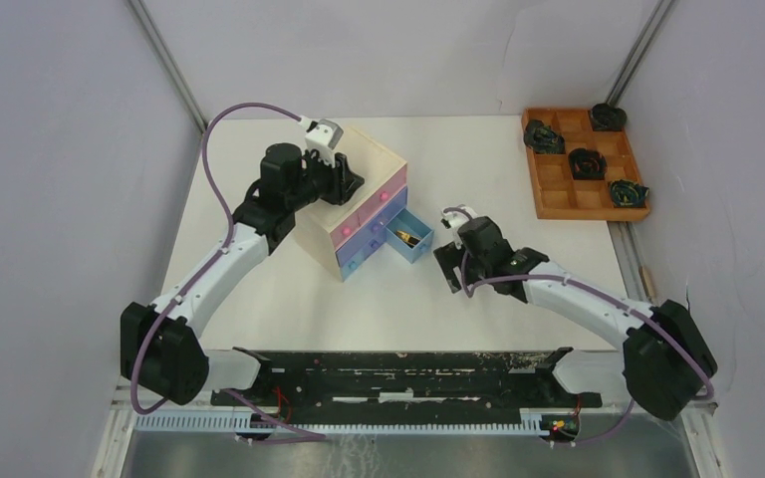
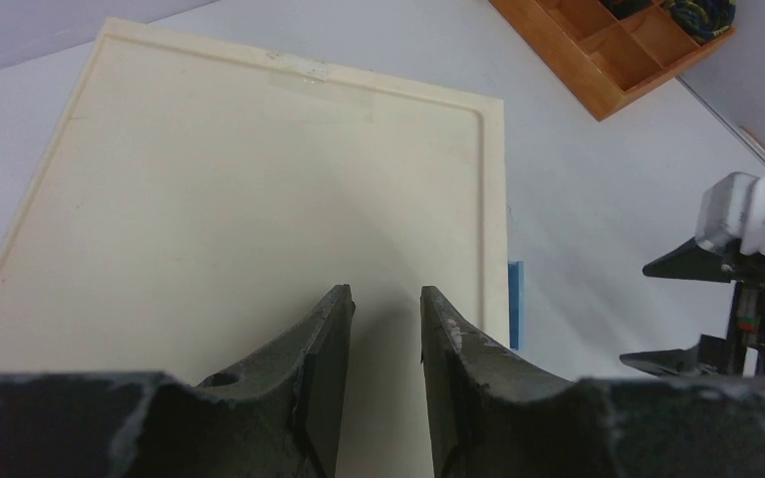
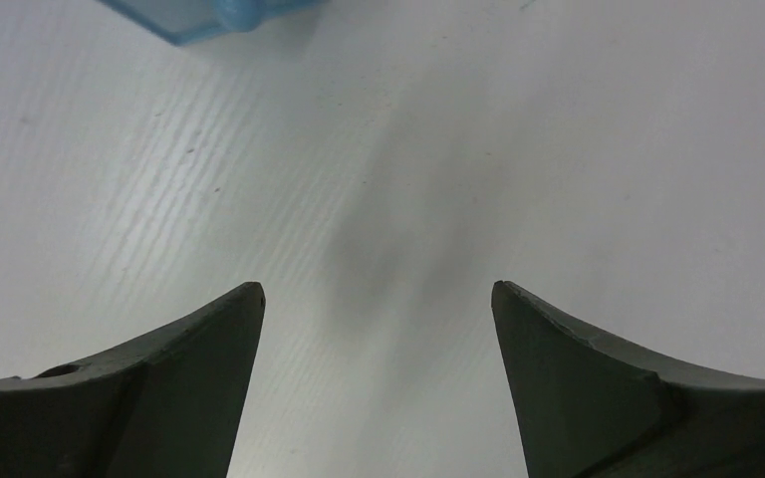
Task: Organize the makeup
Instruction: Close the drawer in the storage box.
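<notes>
Hovering over the pale wooden chest [image 2: 259, 179], the left gripper [image 2: 386, 299] held its fingers narrowly apart, empty; the right gripper [image 3: 379, 294] gaped wide beside the open blue drawer [image 1: 420, 249]. The makeup [image 1: 409, 236] — something gold, seemingly — lay inside it; closing it looked the only step left.

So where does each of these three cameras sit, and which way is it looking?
Top external: fixed above and behind the arm bases, looking down on the table; both arms show, left end effector over the chest, right end effector beside the open blue drawer.
Left wrist: on the left arm, looking down at the chest's pale top; its own fingers show, narrowly apart.
Right wrist: on the right arm, facing the tabletop; its fingers show, spread wide.
Shared: top and left wrist both catch the chest and grid tray.
</notes>
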`<state>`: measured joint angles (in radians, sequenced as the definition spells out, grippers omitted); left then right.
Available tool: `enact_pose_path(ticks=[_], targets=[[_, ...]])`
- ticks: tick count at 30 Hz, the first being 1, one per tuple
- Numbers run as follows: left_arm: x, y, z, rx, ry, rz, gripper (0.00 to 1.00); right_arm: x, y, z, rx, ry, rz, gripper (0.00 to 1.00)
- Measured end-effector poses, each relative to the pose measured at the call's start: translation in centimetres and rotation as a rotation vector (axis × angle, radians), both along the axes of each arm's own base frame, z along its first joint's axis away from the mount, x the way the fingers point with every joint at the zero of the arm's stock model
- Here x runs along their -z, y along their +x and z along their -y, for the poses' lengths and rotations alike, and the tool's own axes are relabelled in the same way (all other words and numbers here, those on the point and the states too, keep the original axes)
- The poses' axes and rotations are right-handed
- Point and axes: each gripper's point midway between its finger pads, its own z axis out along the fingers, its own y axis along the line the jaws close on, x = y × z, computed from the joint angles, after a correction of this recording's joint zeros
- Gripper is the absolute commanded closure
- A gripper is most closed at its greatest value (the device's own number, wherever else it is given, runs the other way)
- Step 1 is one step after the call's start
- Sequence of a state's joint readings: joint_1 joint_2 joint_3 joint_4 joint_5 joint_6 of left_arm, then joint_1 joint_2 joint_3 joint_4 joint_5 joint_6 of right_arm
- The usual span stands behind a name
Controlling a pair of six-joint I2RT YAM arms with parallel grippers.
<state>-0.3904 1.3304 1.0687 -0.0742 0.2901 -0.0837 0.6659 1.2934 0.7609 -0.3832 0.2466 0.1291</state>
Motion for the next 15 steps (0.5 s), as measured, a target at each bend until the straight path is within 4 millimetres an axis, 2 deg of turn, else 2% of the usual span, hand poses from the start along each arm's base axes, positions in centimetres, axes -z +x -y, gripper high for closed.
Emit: enact_pose_path(ticks=[4, 9, 15], targets=[[0.1, 0.2, 0.1, 0.001, -0.001, 0.002, 0.59, -1.0, -1.7, -2.2, -0.111, 0.173, 0.025, 0.07], [0.1, 0.4, 0.3, 0.012, -0.002, 0.011, 0.59, -3.1, -2.5, -5.8, -0.289, 0.319, 0.041, 0.06], [0.0, 0.3, 0.8, 0.044, -0.006, 0.017, 0.59, -4.1, -2.6, -7.3, -0.363, 0.376, 0.067, 0.04]])
